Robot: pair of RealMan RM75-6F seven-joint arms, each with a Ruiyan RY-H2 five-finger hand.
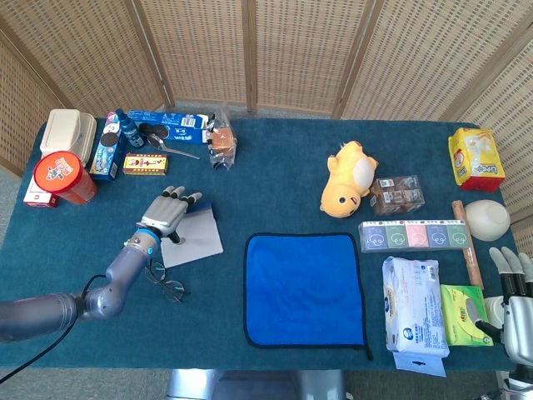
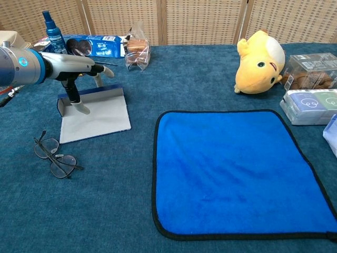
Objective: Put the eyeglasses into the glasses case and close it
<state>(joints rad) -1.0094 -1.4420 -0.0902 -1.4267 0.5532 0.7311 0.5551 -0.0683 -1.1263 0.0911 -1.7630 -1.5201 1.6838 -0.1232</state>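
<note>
Eyeglasses (image 2: 55, 158) — just below left hand (image 2: 79, 66)

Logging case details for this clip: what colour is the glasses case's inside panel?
Light grey, with a dark blue edge; the glasses case shows best in the chest view.

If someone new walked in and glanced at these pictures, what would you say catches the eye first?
Probably the bright blue cloth, spread flat at the middle of the table's near side, and the yellow plush toy lying beyond it to the right. Next comes the left hand, fingers spread above the open grey glasses case, with the eyeglasses lying on the table just in front of the case.
</note>
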